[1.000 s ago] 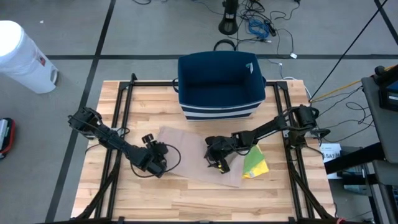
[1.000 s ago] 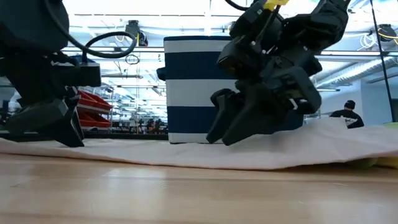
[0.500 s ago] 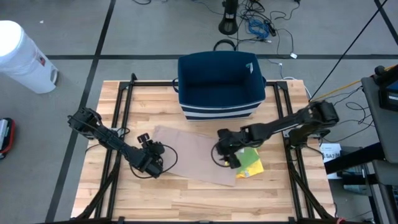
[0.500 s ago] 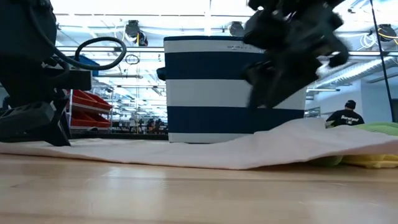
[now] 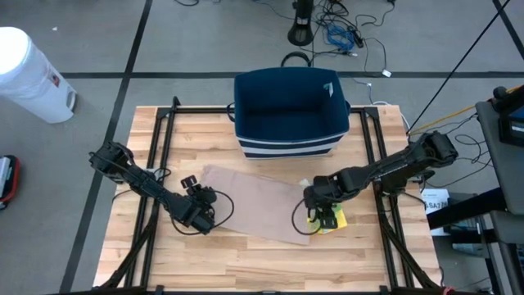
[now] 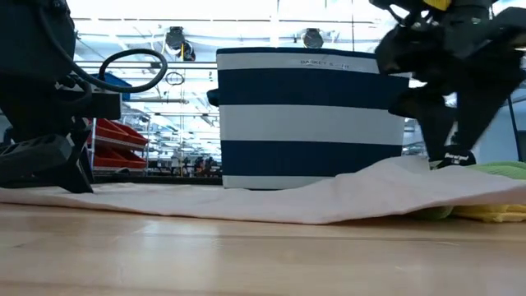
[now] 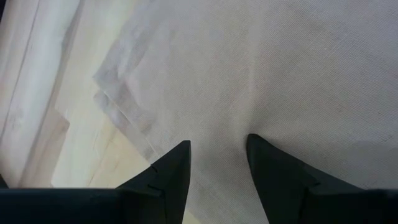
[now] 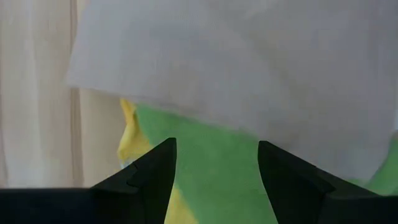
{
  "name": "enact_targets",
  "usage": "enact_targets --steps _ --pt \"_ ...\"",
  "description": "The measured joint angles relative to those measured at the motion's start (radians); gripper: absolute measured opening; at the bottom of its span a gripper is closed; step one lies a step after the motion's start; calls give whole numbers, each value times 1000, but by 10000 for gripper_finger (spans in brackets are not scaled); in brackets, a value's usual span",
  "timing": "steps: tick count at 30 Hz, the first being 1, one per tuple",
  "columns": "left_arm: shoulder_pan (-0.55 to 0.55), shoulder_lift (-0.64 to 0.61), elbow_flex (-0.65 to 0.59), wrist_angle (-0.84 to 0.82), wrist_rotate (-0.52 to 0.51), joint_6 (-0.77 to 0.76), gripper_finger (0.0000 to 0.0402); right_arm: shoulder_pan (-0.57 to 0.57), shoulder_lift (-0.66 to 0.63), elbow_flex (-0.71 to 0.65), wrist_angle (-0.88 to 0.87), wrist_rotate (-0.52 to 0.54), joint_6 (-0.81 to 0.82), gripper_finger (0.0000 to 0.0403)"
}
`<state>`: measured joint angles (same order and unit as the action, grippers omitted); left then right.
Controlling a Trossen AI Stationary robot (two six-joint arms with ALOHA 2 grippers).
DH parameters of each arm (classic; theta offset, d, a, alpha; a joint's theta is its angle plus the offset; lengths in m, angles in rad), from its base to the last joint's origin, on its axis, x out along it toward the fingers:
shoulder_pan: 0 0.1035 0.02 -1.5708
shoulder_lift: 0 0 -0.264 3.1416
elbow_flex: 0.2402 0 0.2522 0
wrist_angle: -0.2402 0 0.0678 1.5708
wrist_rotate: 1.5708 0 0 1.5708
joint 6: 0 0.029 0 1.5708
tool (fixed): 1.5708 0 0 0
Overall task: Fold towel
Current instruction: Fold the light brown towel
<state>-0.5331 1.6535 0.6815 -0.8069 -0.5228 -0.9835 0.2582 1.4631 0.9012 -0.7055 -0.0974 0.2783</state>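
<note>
One beige towel (image 5: 250, 203) was seen spread on one wooden table (image 5: 246, 262). One yellow-and-green cloth (image 5: 334, 221) was counted, partly covered by the towel's edge. One navy bin with white stripes (image 5: 286, 113) was found at the table's far side. Two dark arms were counted, each ending in one gripper: the left gripper (image 5: 199, 209) and the right gripper (image 5: 322, 215), two fingers apiece, four fingers in all. Off the table, one white cylindrical container (image 5: 31, 75) was noted on the floor. One person (image 6: 454, 153) was made out in the room behind.
</note>
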Motion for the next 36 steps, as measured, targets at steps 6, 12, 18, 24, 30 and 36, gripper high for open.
enact_targets --steps 6,12,18,24,30,36 --pt "0 0 0 2 -4 1 172 56 0 -40 5 -1 90 212" --pt "0 0 0 4 -6 1 172 72 4 -151 201 -5 132 212" --pt "0 0 -1 6 -6 14 172 72 4 -209 126 -15 196 212" --pt "0 0 -1 7 -6 19 172 72 -5 -213 -53 -83 230 212" --pt "0 0 -1 7 -6 21 172 72 -37 -218 -230 -96 262 212" --pt "0 0 -1 7 -6 24 172 71 -90 -209 -371 -92 315 212"
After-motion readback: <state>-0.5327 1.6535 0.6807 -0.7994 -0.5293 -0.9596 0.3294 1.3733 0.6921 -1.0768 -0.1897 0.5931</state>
